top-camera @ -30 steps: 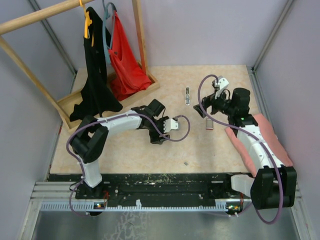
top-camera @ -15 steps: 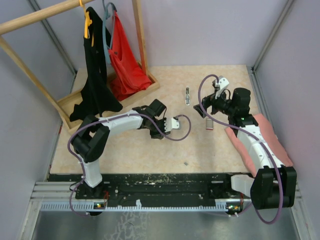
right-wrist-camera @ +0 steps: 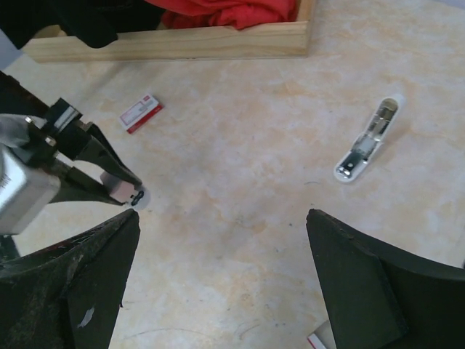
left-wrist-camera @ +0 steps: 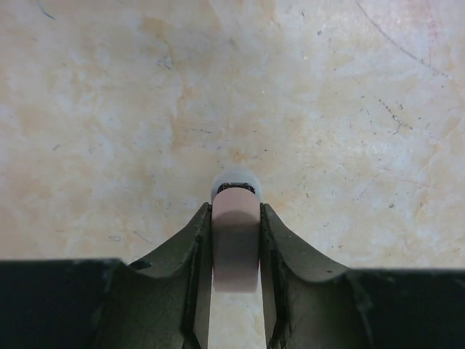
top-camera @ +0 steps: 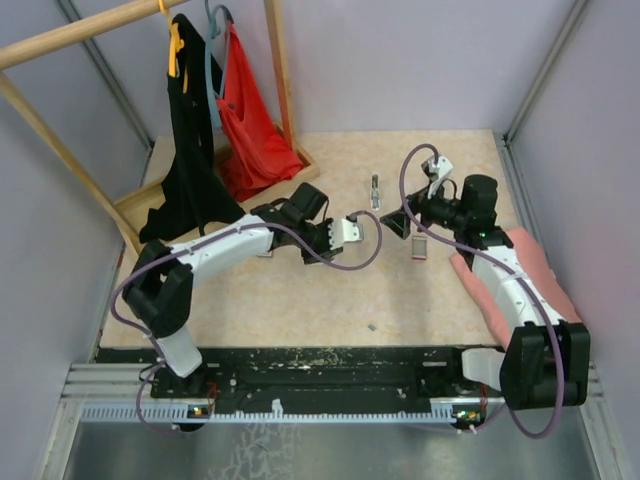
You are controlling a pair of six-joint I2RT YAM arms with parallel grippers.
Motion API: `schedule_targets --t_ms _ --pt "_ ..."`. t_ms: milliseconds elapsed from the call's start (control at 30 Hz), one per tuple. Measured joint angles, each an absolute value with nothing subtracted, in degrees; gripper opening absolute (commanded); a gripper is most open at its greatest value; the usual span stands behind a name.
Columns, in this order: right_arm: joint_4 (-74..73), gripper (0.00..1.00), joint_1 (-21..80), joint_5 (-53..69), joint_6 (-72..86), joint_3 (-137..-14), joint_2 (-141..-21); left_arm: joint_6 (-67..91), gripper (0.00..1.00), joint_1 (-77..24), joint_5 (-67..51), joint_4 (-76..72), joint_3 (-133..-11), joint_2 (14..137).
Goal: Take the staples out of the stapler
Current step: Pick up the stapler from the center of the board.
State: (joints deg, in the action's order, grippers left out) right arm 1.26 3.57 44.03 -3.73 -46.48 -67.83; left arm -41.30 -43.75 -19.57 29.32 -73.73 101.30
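The left gripper point(left-wrist-camera: 235, 211) had its fingers pressed together on a small thing, which I took for the stapler point(left-wrist-camera: 235, 240). In the left wrist view it showed a pinkish top. At the fingertips it had a pale round end with a dark slot. The fingers hid its sides, so I could not tell if it was open or closed. It was held low over the middle part of the table point(top-camera: 250, 300). In the right wrist view its end was very close to the surface, but I could not tell whether it touched.

The right gripper point(right-wrist-camera: 222, 214) hung above the right side of the table. Its fingers were wide apart, with nothing between them.

A silver piece point(right-wrist-camera: 363, 145) on a white base lay flat on the table. It was farther back, between the two grippers, and well apart from the stapler. A second small piece point(top-camera: 418, 247) lay just on the near side of the right gripper. A red and white box point(right-wrist-camera: 140, 113) lay beyond the left gripper, near the wooden base of the rack point(right-wrist-camera: 182, 43). A tiny grey speck point(top-camera: 371, 326) lay toward the near edge, too small to tell what it was.

A red cloth point(top-camera: 250, 130) and a black cloth point(top-camera: 190, 170) hung on the rack. A pink pad point(top-camera: 555, 280) lay under the right arm.
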Motion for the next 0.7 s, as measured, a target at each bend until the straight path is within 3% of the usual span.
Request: schedule_targets --t_ms 333,700 --pt "2.37 0.97 6.04 52.56 6.28 -48.62 -76.25 -41.87 0.00 -43.75 -21.12 29.28 -75.68 90.30" --pt "0.58 0.96 16.21 56.21 10.28 -53.52 -83.29 -42.92 0.00 -43.75 -23.14 23.86 -66.65 79.44"
